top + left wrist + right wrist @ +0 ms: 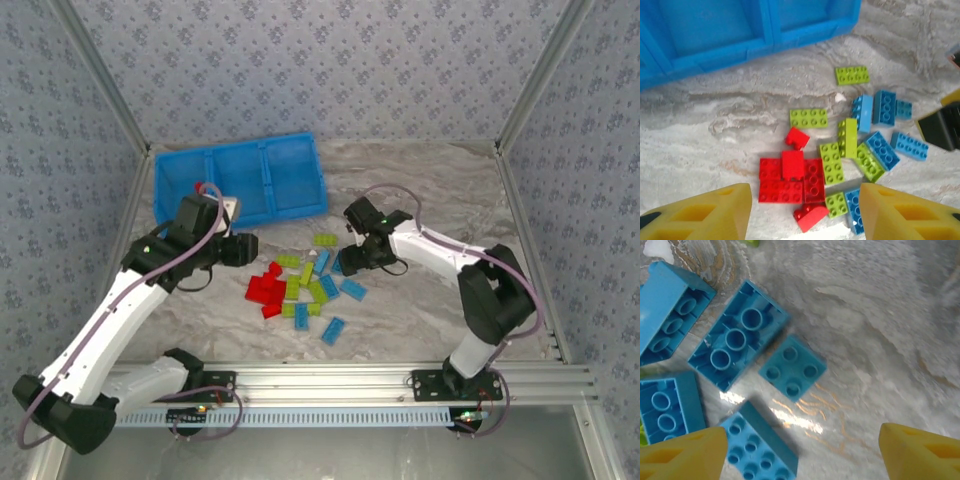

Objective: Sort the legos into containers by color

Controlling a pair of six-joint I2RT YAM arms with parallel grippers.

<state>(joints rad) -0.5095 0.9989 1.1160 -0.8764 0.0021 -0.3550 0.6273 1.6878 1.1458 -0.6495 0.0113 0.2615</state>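
The legos lie in a loose pile on the marble table in front of the blue tray [290,208]. Red bricks [790,182] cluster on the pile's left, lime green ones [831,162] in the middle, light blue ones [882,147] on the right. My left gripper [805,220] hovers open over the red cluster [265,290], nothing between its yellow fingers [715,215]. My right gripper [800,460] stands open, low over the light blue bricks. A small square brick [792,367] lies just ahead of it, and a long studded brick [757,447] lies by its left finger [680,457].
The tray's compartments [715,57] sit at the back left, just beyond the pile. The two grippers [240,250] [345,262] flank the pile closely. Bare table stretches to the right and toward the near rail [330,380]. Patterned walls enclose the table.
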